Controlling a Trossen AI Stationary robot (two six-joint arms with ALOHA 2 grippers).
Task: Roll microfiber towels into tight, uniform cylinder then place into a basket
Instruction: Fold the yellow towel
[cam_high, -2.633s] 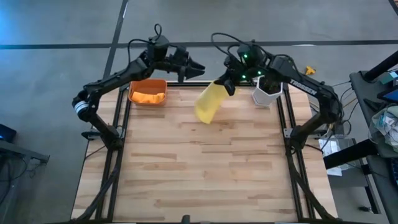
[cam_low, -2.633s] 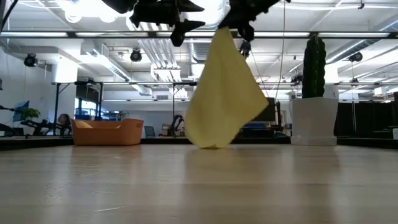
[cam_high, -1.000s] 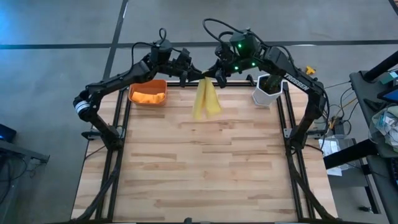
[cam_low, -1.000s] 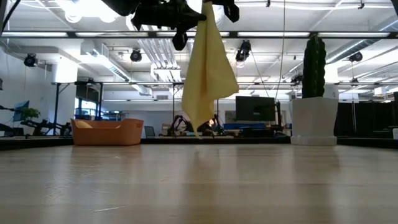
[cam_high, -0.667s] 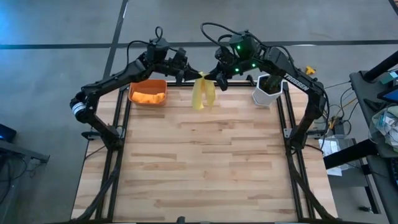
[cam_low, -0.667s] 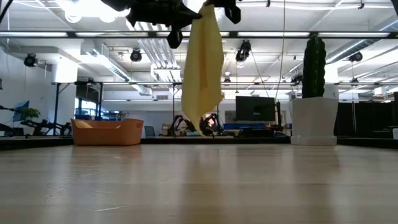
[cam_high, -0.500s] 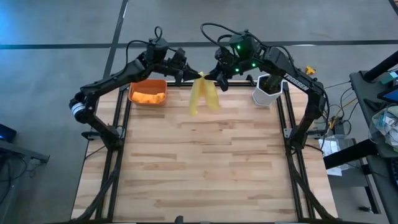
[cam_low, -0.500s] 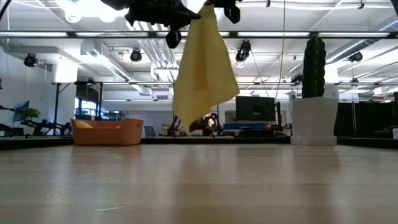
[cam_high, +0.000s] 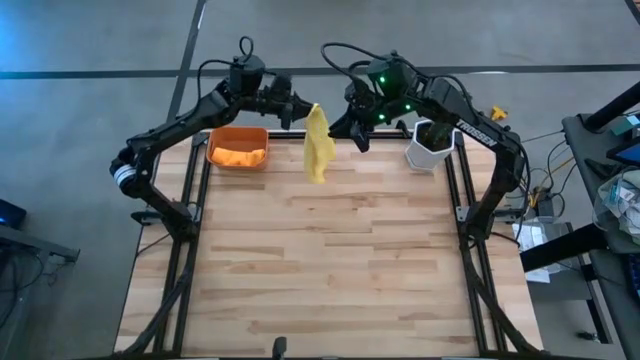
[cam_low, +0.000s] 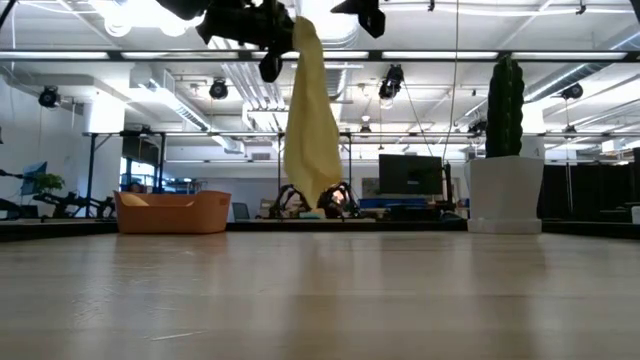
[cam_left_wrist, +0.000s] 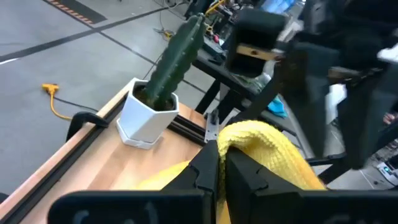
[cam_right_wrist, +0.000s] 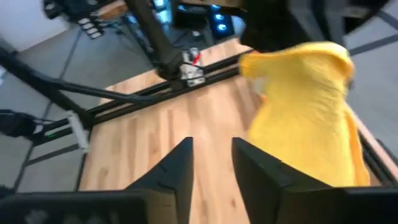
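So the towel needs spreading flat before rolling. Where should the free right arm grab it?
The yellow towel hangs limp from the left gripper. Best grip is probably its loose bottom corner, from the right gripper's side, since it dangles clear of the table.

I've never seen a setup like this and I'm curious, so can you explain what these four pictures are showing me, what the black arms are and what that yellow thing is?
These are four camera views of one moment at a wooden table with two dark robot arms. One camera looks straight down, one sits level with the tabletop, and one rides on each arm's wrist.

The left gripper is shut on the yellow towel, pinching its top so it hangs freely above the far edge of the table. The right gripper is open just beside the towel, holding nothing; its wrist view shows the cloth ahead of its spread fingers.

At the far left corner sits the basket, a small orange tray with an orange towel inside. At the far right corner stands a white pot with a cactus.
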